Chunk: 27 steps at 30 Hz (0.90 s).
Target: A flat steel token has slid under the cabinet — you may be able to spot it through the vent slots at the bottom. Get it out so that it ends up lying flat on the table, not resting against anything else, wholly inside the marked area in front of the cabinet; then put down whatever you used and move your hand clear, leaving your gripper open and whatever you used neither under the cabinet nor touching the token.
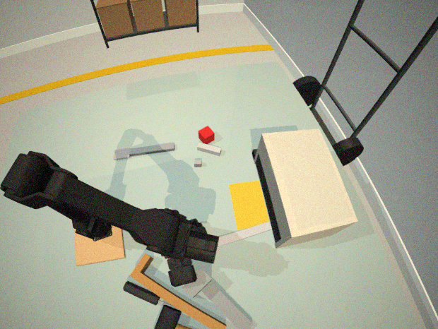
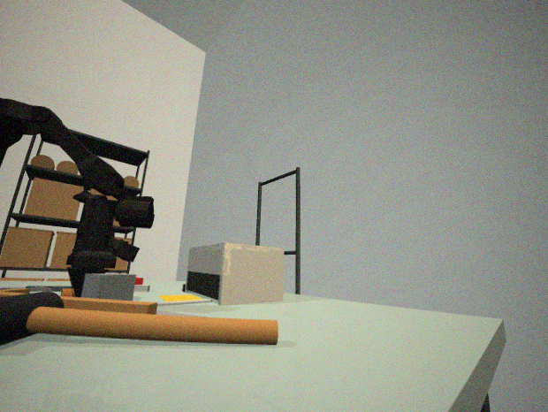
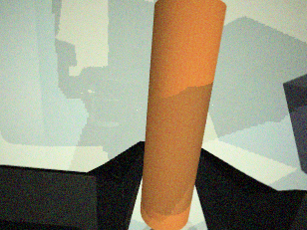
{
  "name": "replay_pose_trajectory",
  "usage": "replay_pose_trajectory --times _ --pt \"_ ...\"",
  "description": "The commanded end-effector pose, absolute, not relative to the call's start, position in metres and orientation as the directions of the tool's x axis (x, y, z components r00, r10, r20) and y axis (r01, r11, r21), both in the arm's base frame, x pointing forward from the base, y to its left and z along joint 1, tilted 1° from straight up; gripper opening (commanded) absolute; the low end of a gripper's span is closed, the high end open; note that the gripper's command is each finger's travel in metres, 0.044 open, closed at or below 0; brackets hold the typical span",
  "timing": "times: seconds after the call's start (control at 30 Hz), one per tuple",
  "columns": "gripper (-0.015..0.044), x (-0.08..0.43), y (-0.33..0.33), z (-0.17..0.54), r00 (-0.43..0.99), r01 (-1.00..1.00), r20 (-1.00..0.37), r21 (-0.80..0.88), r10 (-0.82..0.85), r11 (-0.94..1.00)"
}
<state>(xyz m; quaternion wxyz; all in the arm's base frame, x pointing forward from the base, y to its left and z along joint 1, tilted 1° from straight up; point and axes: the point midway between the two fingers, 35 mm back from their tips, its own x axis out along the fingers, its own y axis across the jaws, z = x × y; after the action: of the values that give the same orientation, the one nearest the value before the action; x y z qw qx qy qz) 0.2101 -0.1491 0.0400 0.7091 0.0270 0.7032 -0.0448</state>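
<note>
My gripper [image 2: 78, 292] [image 3: 167, 149] is shut on an orange round rod [image 3: 181, 64], which stands between its fingers in the wrist view; the arm hides the grip in the top view. A long pale strip [image 1: 244, 234] runs from beneath the arm to the front edge of the cabinet [image 1: 311, 180] [image 2: 252, 274], past the near edge of the yellow marked area [image 1: 247, 205] [image 2: 178, 298]. Whether the strip joins the held rod, or enters under the cabinet, I cannot tell. The steel token does not show in any view.
A red cube [image 1: 206, 135], a white block [image 1: 209, 148], a small grey cube [image 1: 198, 162] and a grey bar [image 1: 152, 149] lie left of the cabinet. An orange angled bar [image 1: 176, 295] and a black cylinder [image 1: 140, 292] are near the front. An orange cylinder [image 2: 177, 326] lies nearest the exterior camera.
</note>
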Motion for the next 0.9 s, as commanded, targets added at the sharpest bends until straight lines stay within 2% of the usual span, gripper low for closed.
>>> replay_pose_trajectory --times 0.0,0.87 --pt "0.0 0.217 -0.15 0.041 0.011 0.104 -1.0 -0.027 -0.028 0.994" --pt "0.0 0.251 -0.155 0.041 0.013 0.104 -0.999 -0.028 -0.029 0.994"
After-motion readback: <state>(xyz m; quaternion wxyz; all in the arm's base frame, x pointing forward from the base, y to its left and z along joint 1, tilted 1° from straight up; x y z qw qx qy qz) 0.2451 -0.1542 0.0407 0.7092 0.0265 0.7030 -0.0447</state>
